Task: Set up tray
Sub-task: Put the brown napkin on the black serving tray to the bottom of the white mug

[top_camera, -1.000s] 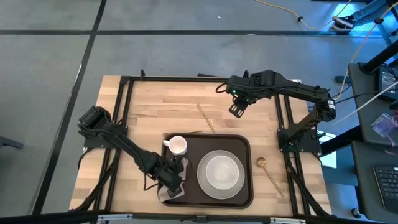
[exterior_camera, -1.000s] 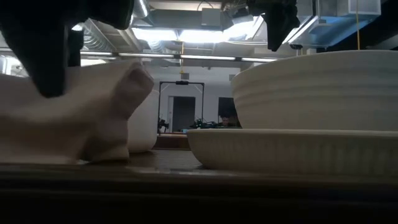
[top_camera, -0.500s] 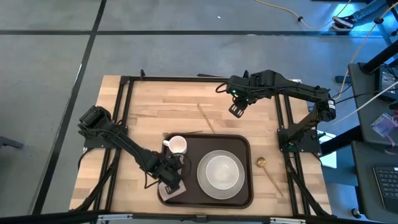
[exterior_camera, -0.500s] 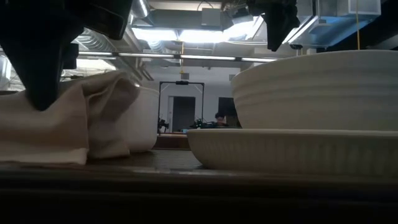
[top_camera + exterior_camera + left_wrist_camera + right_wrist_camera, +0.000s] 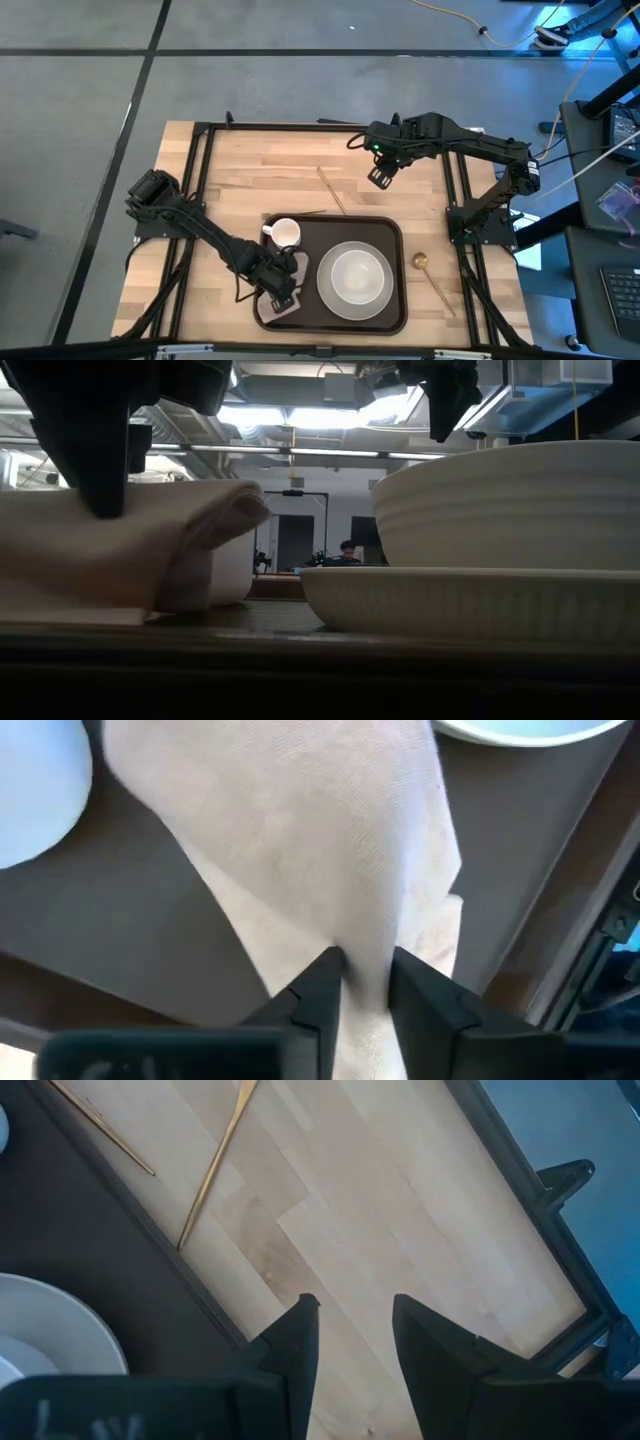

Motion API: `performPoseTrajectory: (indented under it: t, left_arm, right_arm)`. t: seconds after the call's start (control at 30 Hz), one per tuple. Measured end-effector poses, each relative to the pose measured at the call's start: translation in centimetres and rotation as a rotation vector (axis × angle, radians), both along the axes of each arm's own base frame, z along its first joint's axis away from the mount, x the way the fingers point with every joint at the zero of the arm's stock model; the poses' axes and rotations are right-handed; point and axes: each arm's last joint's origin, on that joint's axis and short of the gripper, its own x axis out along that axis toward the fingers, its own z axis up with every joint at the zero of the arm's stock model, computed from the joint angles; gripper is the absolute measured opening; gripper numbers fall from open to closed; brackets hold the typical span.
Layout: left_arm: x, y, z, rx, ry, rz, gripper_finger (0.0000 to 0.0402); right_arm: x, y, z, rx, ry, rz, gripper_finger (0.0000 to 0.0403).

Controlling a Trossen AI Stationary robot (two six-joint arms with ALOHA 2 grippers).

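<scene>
Left gripper (image 5: 281, 297) has a tan napkin (image 5: 330, 850) between its two dark fingers (image 5: 318, 988), low over the left end of the tray (image 5: 395, 238); the cloth lies in folds between the parted tips. Right gripper (image 5: 380, 177) hangs above the bare wood at the far side of the table (image 5: 260, 170), well apart from the tray, its fingers spread with nothing between them.

From largest to smallest: the wooden table carries the dark brown tray near its front edge, with the tray's long axis running left to right across the table and its short sides facing the two arms. On the tray, right of middle, sits a white plate (image 5: 355, 303) with a white bowl (image 5: 356, 274) on it. A white cup (image 5: 285, 233) stands at the tray's far left corner, just beside the napkin. In the low view the napkin (image 5: 100, 565) lies bunched on the tray floor to the left of the plate (image 5: 470, 610) and bowl (image 5: 510, 510).

Off the tray, a thin golden stick (image 5: 332, 190) lies on the wood just beyond the tray's far rim, and a golden spoon (image 5: 430, 275) lies on the table to the right of the tray.
</scene>
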Motion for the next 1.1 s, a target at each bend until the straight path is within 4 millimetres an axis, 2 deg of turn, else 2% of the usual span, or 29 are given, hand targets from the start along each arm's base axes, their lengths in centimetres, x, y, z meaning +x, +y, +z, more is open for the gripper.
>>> performPoseTrajectory:
  t: [0.27,0.43,0.73,1.1]
  left_arm:
    - [0.2,0.9,0.0,-0.006,0.041,0.014,0.0149]
    - [0.5,0.7,0.4,-0.055,0.006,-0.029,0.0172]
    - [1.2,0.4,0.8,-0.142,-0.052,-0.041,0.0169]
    - [0.2,1.5,0.1,-0.023,0.058,0.039,0.0147]
  right_arm:
    - [0.1,0.0,0.0,-0.003,-0.013,-0.001,0.0132]
    - [0.6,-0.1,0.2,-0.012,-0.062,0.000,0.0132]
    - [0.8,-0.2,0.3,-0.018,-0.091,0.002,0.0132]
    - [0.9,0.3,0.3,-0.017,-0.091,0.017,0.0132]
